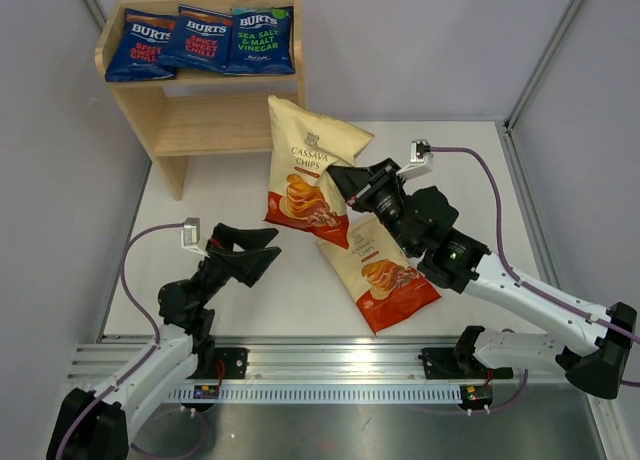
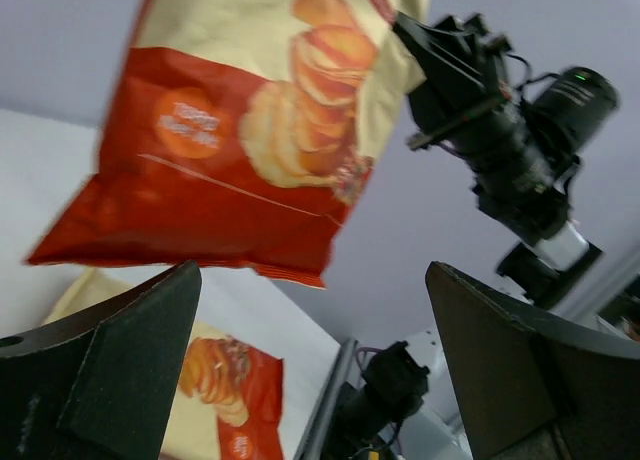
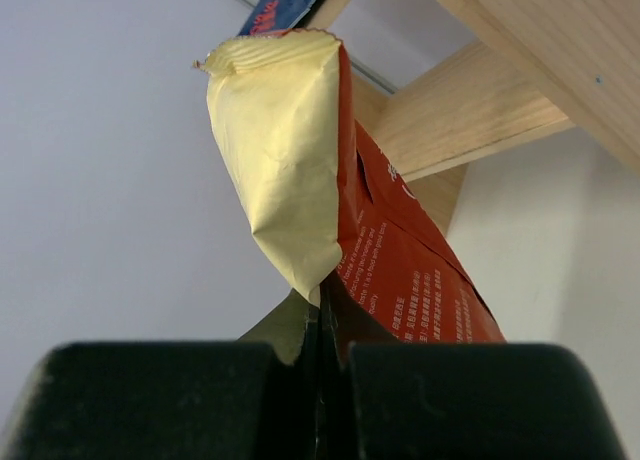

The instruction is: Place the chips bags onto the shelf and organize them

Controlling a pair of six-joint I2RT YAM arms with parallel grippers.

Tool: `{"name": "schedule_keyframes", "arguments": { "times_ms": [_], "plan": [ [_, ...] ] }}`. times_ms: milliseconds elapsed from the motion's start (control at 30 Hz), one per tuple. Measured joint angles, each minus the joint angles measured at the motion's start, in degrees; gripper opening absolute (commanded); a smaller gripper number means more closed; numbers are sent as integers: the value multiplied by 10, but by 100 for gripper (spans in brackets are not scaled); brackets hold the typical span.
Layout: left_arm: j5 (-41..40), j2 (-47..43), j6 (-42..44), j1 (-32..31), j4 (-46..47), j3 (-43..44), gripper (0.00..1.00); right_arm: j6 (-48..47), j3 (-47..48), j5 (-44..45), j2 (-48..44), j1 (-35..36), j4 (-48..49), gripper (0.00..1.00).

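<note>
The left end effector (image 1: 270, 245) hovers above the worktop (image 1: 250, 310) with its fingers spread wide apart and nothing between them. Well beyond it, toward the far left corner, stands the wooden shelf (image 1: 205, 125). Three blue Burts bags (image 1: 205, 38) lie side by side on its top tier, slightly overlapping, the rightmost lettered in green. Just ahead of the open fingers and higher up hangs a cream bag (image 1: 305, 170), lifted clear of the worktop with its red-orange bottom pointing down. The right end effector (image 1: 338, 177) holds that bag by its right edge, fingers pressed together on the foil, with the shelf beyond the bag. On the near side of the right end effector, a second cream bag (image 1: 385, 275) lies flat on the worktop, partly under the arm
</note>
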Motion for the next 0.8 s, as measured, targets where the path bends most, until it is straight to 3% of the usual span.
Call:
{"name": "schedule_keyframes", "arguments": {
  "times_ms": [200, 600, 800],
  "plan": [
    [-37, 31, 26, -73, 85, 0, 99, 27, 23, -32, 0, 0, 19, 0],
    [-99, 38, 51, -109, 99, 2, 99, 66, 40, -88, -6, 0, 54, 0],
    [-105, 100, 52, -115, 115, 42, 99, 113, 40, -138, -6, 0, 85, 0]
  ]
}}
